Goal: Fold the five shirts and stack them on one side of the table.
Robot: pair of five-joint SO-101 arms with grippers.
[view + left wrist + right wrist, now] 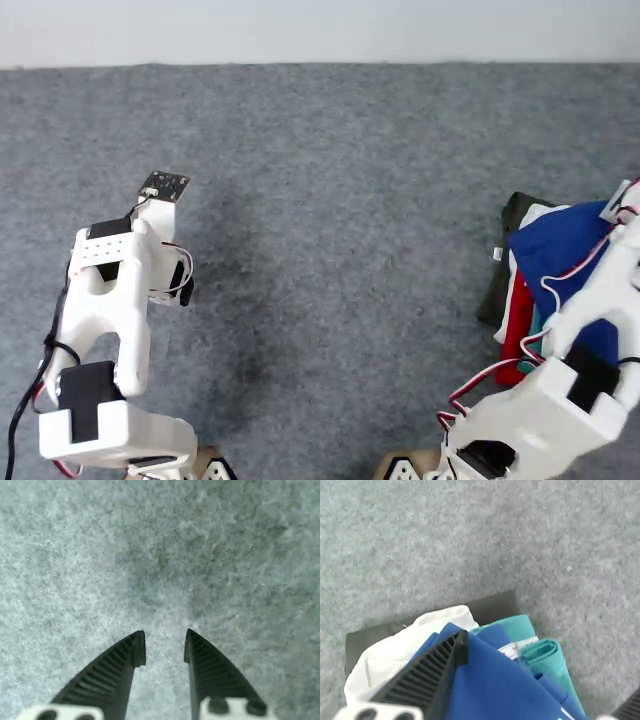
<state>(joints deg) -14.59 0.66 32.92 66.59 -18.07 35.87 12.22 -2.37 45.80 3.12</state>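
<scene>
The left claw [165, 647] hangs at 8 o'clock over bare table [350, 250], tips slightly apart and holding nothing. At 3 o'clock lies the stack [520, 300]: dark, white, red and teal, with the blue shirt [510, 690] on top. The right claw [546, 674] straddles the blue shirt, wide open. With five colours showing, stacking looks finished. The next move calls for lifting clear without dragging the top shirt.

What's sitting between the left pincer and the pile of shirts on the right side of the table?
Nothing visible lies on the grey mat between the left pincer and the shirt pile. The right pincer is open over the blue shirt on top, its arm covering part of the pile.
</scene>
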